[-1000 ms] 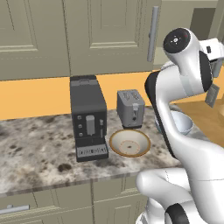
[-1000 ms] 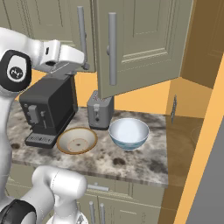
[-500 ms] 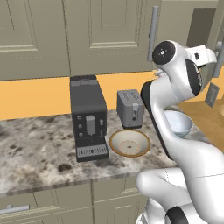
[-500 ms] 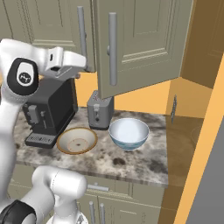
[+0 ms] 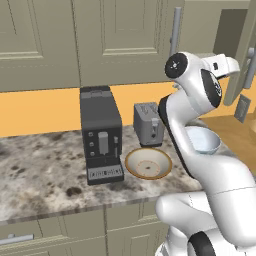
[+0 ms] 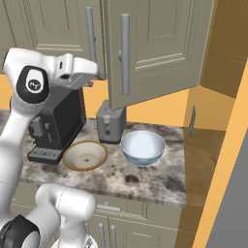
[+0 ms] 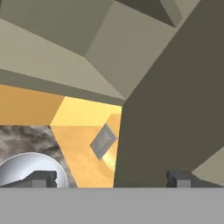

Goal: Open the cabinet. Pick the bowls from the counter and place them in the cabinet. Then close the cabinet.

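Observation:
The cabinet has its left door (image 5: 125, 35) closed and its right door (image 6: 155, 48) only partly open, bar handle (image 6: 125, 53) facing out. My gripper (image 7: 110, 179) is open with nothing between its tips. It is held high beside the open door's edge (image 6: 97, 70), at the cabinet's bottom level (image 5: 234, 66). The door's dark inner face (image 7: 175, 109) is close in front of it. The wide tan bowl (image 5: 148, 163) (image 6: 85, 155) and the white and pale-blue bowl (image 6: 143, 147) (image 5: 202, 140) sit side by side on the granite counter (image 5: 45, 170). The white bowl (image 7: 26, 168) lies below the gripper.
A black coffee machine (image 5: 102, 135) and a grey toaster (image 5: 148, 123) stand at the back of the counter behind the tan bowl. A wall outlet (image 7: 103, 141) sits on the orange side wall to the right. A brown side panel (image 6: 227, 43) lies beyond the open door.
My arm's elbow has swung left and down while the hand dropped a little. The door and both bowls have stayed put.

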You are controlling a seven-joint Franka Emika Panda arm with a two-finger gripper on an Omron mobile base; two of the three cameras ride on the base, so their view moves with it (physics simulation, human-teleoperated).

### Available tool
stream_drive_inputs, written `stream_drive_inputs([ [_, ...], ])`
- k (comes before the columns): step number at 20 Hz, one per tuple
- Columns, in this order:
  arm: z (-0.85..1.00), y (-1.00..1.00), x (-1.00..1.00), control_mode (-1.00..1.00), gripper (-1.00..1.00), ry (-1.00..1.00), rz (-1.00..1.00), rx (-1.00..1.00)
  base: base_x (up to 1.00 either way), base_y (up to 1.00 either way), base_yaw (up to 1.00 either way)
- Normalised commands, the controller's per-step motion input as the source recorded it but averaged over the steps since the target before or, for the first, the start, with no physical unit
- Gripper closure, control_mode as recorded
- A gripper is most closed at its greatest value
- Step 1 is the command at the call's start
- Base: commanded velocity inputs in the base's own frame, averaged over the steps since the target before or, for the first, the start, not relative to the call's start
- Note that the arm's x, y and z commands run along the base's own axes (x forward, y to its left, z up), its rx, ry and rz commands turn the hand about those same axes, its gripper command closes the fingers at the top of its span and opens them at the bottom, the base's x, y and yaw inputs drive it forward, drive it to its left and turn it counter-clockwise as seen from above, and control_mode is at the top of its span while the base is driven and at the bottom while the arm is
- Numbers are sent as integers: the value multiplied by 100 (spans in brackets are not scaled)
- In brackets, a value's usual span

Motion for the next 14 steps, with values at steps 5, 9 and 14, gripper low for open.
stream_drive_inputs([
  [5, 0, -2, 24, -100, -100, 4, -7, -3, 0, 0, 0],
  [9, 0, -12, 17, -100, -100, 7, -7, -3, 0, 0, 0],
  [14, 0, -21, 14, -100, -100, 4, -5, -5, 0, 0, 0],
])
